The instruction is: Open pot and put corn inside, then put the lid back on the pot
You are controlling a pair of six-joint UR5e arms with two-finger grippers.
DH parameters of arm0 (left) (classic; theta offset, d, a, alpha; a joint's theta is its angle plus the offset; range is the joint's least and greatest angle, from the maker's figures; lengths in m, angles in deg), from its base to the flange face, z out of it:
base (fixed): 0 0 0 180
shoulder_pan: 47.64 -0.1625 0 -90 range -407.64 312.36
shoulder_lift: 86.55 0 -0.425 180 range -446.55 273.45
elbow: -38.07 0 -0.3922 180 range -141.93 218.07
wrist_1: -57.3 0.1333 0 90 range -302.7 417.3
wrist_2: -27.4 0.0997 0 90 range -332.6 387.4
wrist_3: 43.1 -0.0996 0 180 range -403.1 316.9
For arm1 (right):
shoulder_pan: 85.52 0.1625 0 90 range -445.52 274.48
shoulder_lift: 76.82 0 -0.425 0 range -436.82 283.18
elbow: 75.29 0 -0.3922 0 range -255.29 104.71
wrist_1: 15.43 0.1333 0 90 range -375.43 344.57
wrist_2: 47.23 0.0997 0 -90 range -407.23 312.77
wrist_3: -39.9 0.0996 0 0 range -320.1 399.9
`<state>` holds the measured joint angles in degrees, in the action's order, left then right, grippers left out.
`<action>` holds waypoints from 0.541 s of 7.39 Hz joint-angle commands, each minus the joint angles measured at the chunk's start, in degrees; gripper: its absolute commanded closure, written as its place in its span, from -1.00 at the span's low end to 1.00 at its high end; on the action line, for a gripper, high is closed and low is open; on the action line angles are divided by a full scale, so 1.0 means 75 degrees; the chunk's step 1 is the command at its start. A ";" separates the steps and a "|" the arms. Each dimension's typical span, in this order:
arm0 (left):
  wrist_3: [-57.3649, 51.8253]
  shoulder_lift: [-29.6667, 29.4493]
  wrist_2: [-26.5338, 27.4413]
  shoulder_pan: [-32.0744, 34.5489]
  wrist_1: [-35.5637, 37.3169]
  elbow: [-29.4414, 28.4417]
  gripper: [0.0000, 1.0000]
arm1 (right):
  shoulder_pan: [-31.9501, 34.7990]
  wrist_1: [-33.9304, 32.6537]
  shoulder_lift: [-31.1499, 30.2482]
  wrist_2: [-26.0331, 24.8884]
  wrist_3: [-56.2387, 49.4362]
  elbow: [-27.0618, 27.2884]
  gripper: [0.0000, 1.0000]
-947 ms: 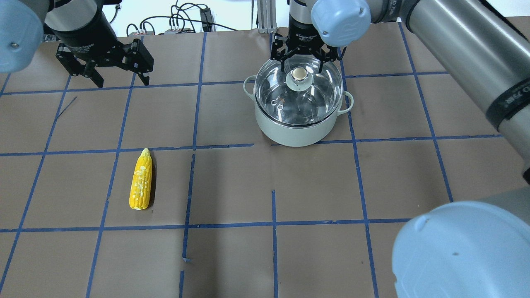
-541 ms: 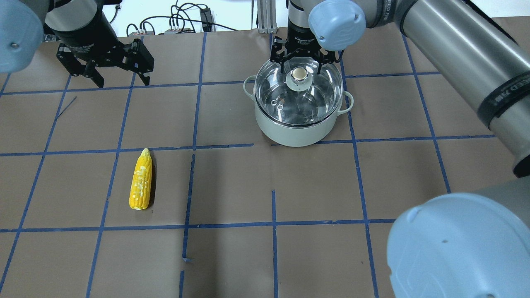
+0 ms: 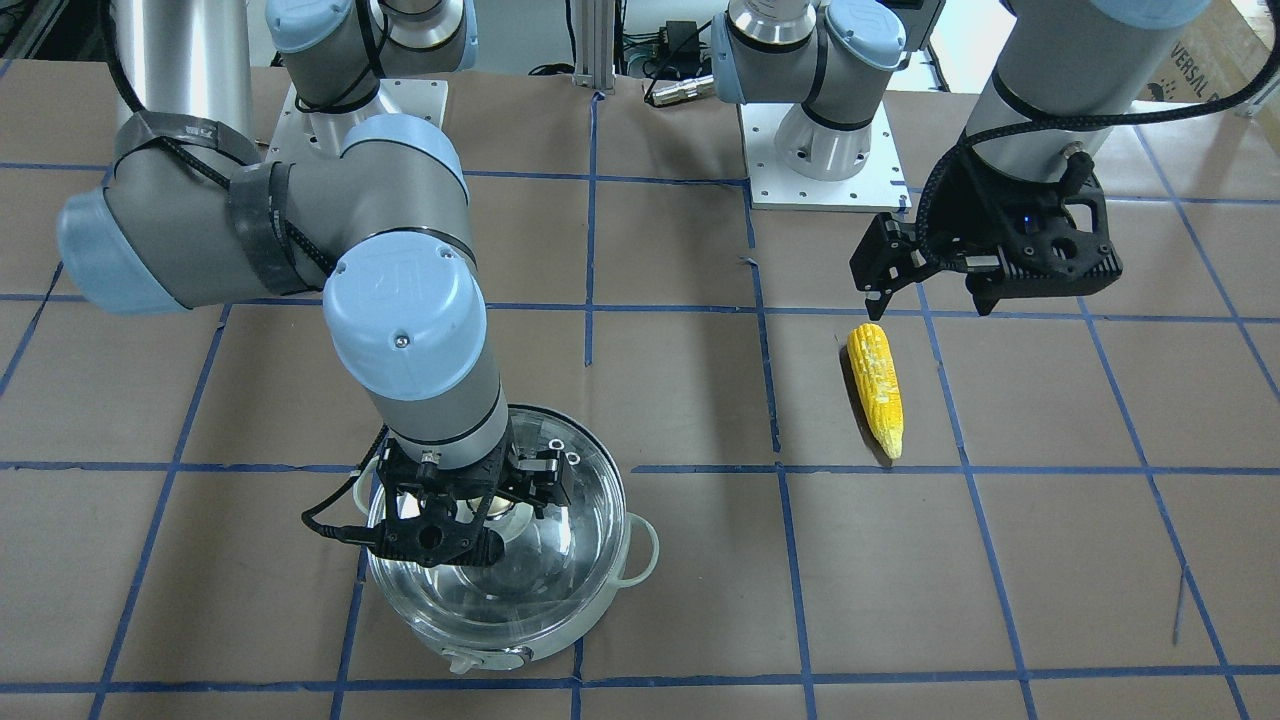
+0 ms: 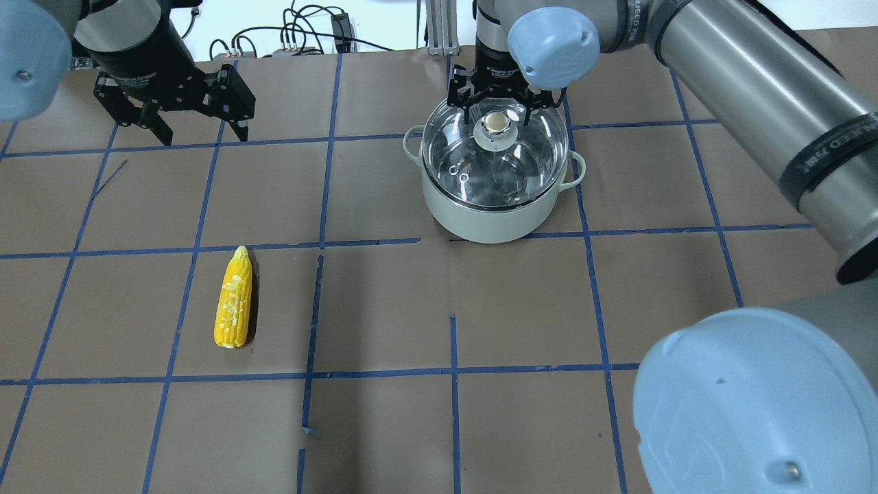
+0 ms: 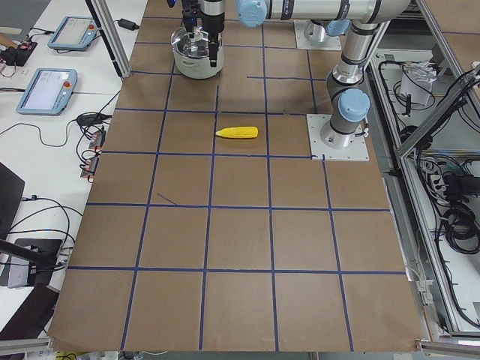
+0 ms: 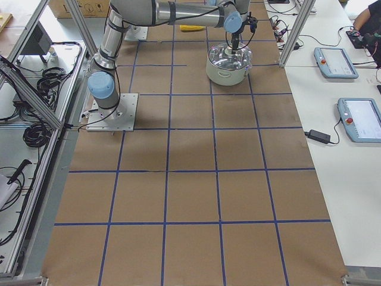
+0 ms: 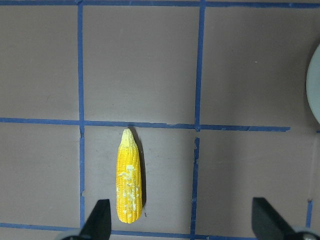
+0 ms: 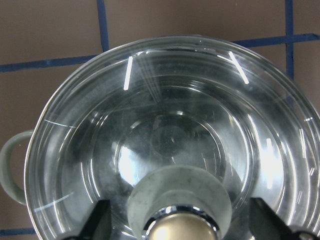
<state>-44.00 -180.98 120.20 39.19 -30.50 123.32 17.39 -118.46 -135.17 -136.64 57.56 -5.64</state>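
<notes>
**Worktop layout with the lid in place.** The round stainless-steel pot with a pale green-white body (image 4: 490,218) is standing on the brown paper-covered worktop gridded with blue tape (image 4: 384,302), close to the long edge opposite the robot. The round clear glass lid (image 4: 511,175) is sitting level on the pot's rim and closing it, its cream-topped metallic knob (image 4: 495,123) at the centre. The right hand (image 4: 499,113) is hanging above the lid and pointing downward. Its two fingers are spread wide, one on each side of the knob. The right wrist view is showing a gap between each fingertip and the knob, so the hand is gripping nothing. The tapered yellow corn cob (image 4: 233,298) is lying flat on the worktop, well apart from the pot, toward the robot's left and nearer the robot's edge. Its pointed end is aiming at the opposite edge. The left hand (image 7: 182,220) is hovering above the worktop near the cob's pointed end, its fingers (image 7: 100,220) spread wide and carrying nothing.
</notes>
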 commanded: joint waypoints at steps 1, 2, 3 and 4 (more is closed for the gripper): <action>-0.0009 0.0005 0.0013 0.0000 0.0000 0.0000 -1.00 | 0.0000 0.0003 0.0022 -0.0020 -0.0010 0.0006 -0.78; -0.0009 0.0005 0.0002 0.0000 0.0000 0.0000 -1.00 | 0.0000 0.0015 0.0010 -0.0032 -0.0010 0.0018 -0.72; -0.0009 0.0005 0.0002 0.0000 0.0000 0.0000 -1.00 | -0.0011 0.0015 0.0010 -0.0020 -0.0022 0.0018 -0.57; -0.0009 0.0005 0.0002 0.0000 0.0000 0.0000 -1.00 | -0.0012 0.0038 0.0010 0.0003 -0.0022 0.0018 -0.33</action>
<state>-44.07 -180.94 120.22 39.19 -30.50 123.32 17.35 -118.32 -135.08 -136.77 57.43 -5.53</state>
